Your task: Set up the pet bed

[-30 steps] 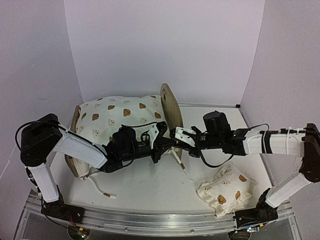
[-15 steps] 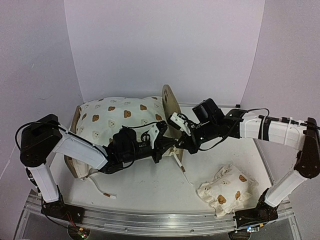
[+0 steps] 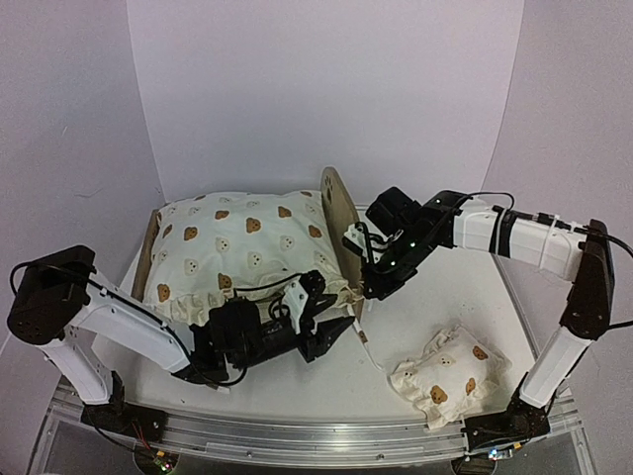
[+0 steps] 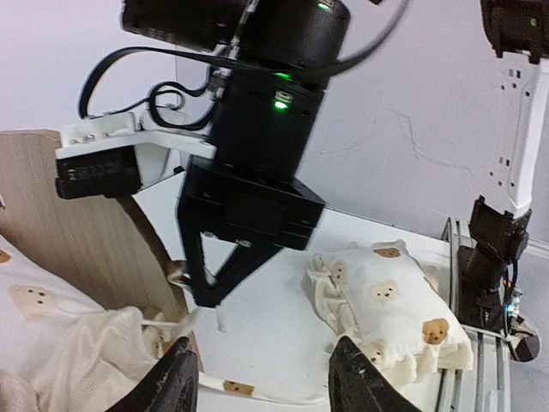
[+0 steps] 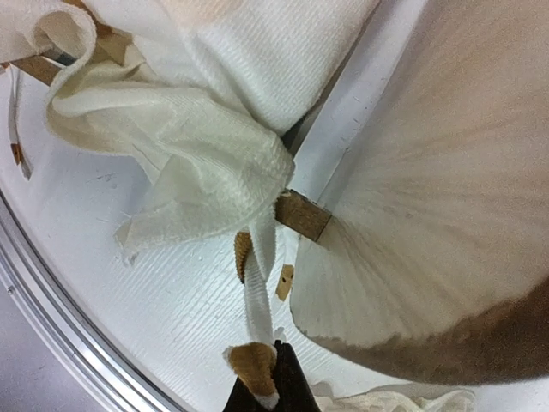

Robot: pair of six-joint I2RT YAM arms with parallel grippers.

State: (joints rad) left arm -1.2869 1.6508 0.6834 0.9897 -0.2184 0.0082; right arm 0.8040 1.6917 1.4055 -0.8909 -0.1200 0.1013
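The pet bed point(image 3: 339, 212) is sitting at the back left of the tabletop point(image 3: 440, 302), and much of it is being hidden: a large bear-print cushion point(image 3: 242, 245) is lying in the frame and covering its base completely, so only the rounded wooden headboard at the right end and a thin strip of the low board at the left end are showing. The headboard is facing the overhead camera nearly edge-on, so its face is hard to make out. The cushion's ruffled near corner is spilling over the frame beside the headboard's foot. A small bear-print pillow point(image 3: 444, 377) is resting on the tabletop near the front right, well apart from the bed. The right arm is reaching in from the right, its wrist bending down towards the near corner of the headboard, and the right fingers point(image 5: 281, 388) are clenching the end of a cloth tie point(image 5: 256, 296) that is hanging from the cushion's corner. The left arm is stretching low across the front of the tabletop, just before the bed, and the left fingers point(image 4: 182, 379) are standing apart, released and holding nothing, pointing towards the right arm's wrist.
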